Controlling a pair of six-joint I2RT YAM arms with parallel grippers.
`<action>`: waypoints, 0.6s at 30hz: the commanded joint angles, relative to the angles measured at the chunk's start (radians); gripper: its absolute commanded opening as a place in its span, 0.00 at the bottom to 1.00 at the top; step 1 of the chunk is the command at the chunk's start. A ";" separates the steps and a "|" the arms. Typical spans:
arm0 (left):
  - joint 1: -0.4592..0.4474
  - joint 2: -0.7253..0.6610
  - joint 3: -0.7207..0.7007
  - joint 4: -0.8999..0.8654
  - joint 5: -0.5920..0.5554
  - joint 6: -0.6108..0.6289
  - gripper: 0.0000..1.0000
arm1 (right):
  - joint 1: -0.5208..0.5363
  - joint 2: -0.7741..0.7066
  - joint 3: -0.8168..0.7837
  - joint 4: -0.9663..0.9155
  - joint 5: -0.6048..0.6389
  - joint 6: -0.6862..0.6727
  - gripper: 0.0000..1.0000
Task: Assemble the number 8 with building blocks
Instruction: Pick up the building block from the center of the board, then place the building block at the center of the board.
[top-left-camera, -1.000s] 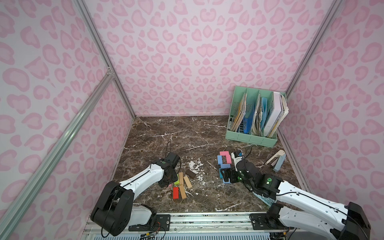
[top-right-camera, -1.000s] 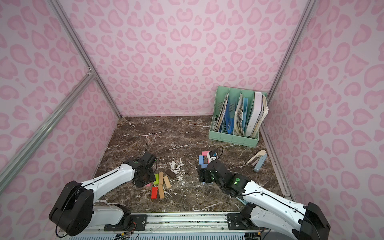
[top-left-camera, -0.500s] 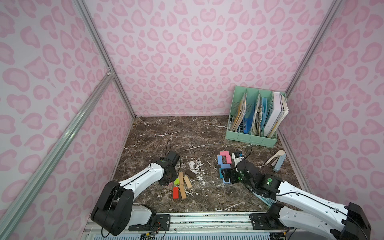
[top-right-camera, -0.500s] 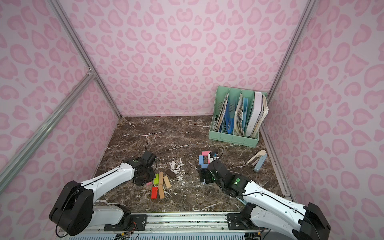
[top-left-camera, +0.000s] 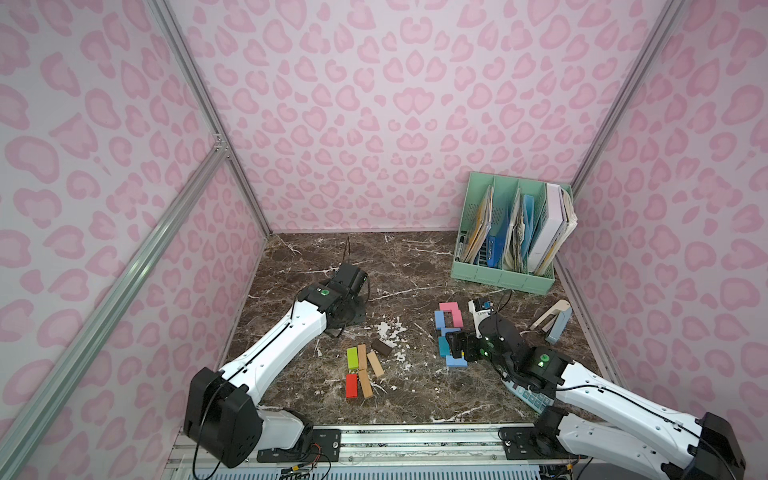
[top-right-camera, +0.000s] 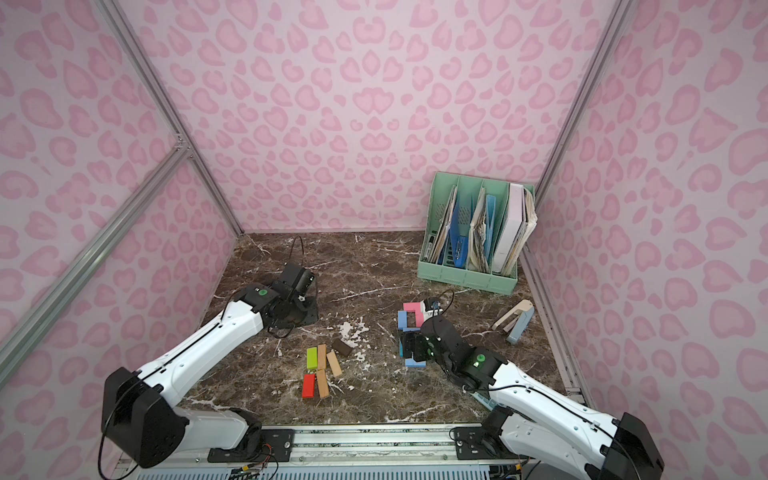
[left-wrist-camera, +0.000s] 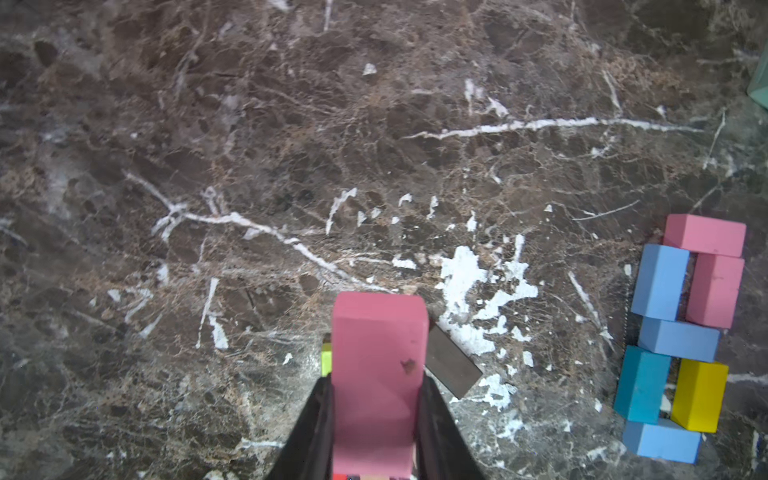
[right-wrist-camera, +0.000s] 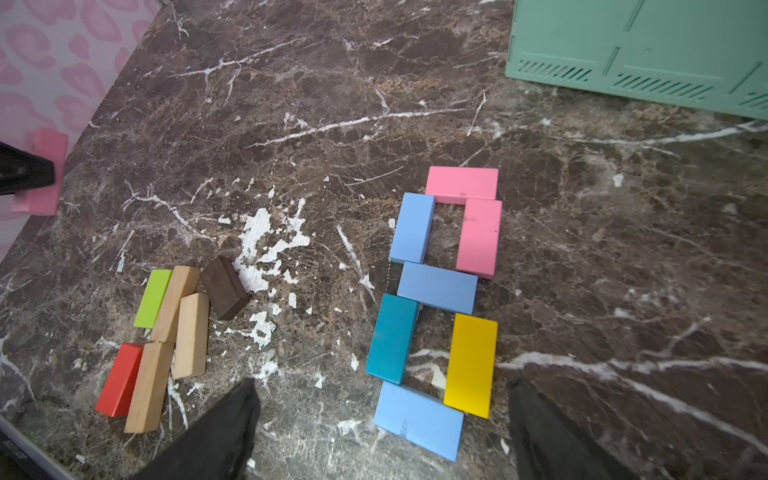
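In the left wrist view my left gripper (left-wrist-camera: 378, 378) is shut on a pink block (left-wrist-camera: 378, 332), which sticks out past the fingers above the table. In the right wrist view that held pink block (right-wrist-camera: 43, 170) hangs to the left of the loose pile. The laid blocks form an 8: pink top (right-wrist-camera: 462, 183), pink side (right-wrist-camera: 478, 237), light blue side (right-wrist-camera: 411, 226), blue middle (right-wrist-camera: 436, 286), teal (right-wrist-camera: 392, 336), yellow (right-wrist-camera: 471, 363) and light blue base (right-wrist-camera: 417, 419). My right gripper (right-wrist-camera: 382, 386) stands open just over the figure's near end and holds nothing.
A loose pile lies in mid-table: green (top-left-camera: 352, 357), red (top-left-camera: 351, 385), dark brown (top-left-camera: 381, 347) and tan blocks (top-left-camera: 365, 382). A green file organizer (top-left-camera: 505, 278) stands at the back right. A stapler (top-left-camera: 552, 320) sits near the right wall, and a calculator (top-left-camera: 528, 395) lies under my right arm.
My left gripper has shut on the pink block and drawn it up and away from the loose pile. The right arm has barely moved.
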 joint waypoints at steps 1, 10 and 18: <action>-0.028 0.109 0.087 -0.034 0.051 0.093 0.21 | -0.008 -0.003 0.018 -0.010 0.003 -0.013 0.95; -0.143 0.515 0.392 -0.102 0.071 0.204 0.20 | -0.024 -0.035 0.012 -0.048 0.006 -0.004 0.95; -0.148 0.665 0.465 -0.078 0.090 0.177 0.20 | -0.038 -0.062 -0.013 -0.043 -0.016 -0.008 0.95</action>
